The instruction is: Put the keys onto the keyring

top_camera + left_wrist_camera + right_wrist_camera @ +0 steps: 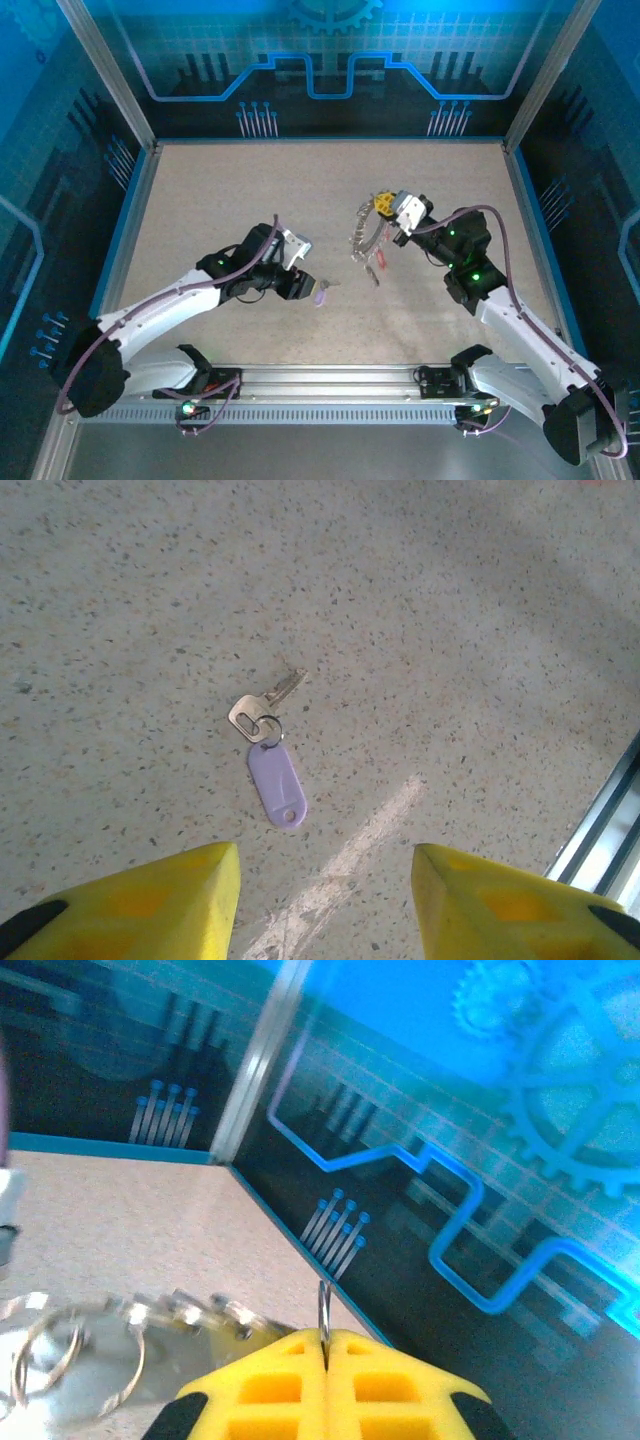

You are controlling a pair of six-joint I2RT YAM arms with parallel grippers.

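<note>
Key with lilac tag lies on the worktop before the released left claw; right claw is clenched on the keyring, keys hanging below.

The desk looks matt and finely speckled, like stone composite. The lone key is pale, dull metal. Its lilac tag is smooth, faintly glossy plastic. The left fingers are matt yellow plastic. The keyring wire and the keys gleam as bright metal.
</note>
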